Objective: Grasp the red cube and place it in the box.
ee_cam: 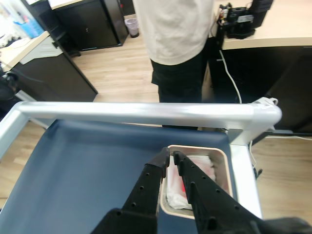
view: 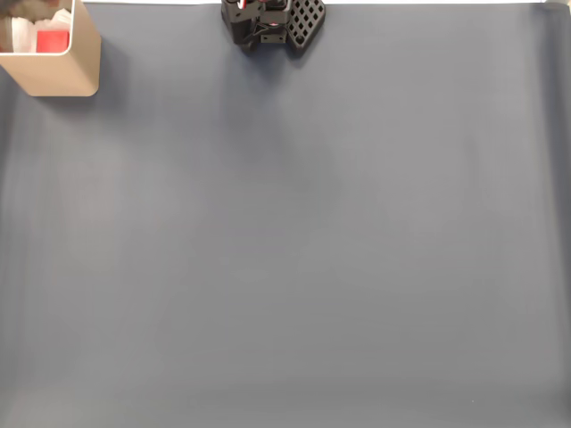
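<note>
Gripper [ee_cam: 171, 157] nearly closed above box [ee_cam: 223, 161]; red cube [view: 52, 40] inside.

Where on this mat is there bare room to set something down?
The blue mat is bare below the box and gripper, out to its right and lower edges. Only the top-left corner is crowded: the box there holds the red cube and white padding.

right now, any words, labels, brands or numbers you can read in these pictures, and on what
None can be read.
The box, the red cube inside it, the blue mat and the black tool carry no visible print.
In the wrist view, blue items on a desk at far left are too blurred to tell whether they bear any text.
</note>
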Robot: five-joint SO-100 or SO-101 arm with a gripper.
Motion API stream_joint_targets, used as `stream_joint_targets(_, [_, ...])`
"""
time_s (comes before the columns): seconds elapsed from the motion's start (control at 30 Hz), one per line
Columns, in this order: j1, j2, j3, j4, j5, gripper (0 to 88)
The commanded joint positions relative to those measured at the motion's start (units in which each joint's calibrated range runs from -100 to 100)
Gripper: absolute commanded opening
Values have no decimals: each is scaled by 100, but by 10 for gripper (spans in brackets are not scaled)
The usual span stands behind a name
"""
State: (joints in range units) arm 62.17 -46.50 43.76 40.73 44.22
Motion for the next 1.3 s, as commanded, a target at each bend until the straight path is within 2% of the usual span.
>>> stream_joint_targets(0.0, [-613,-228,-42,99,73,0])
stream_joint_targets(0.33, [-2417,-497,177,238,288,0])
stream_joint_targets(0.77, [-5059,-1823,1427,681,357,0])
stream_joint_targets(0.97, [-5762,-2325,2075,738,376,0])
stream_joint_targets(1.27, [-6330,-3114,3151,599,313,0])
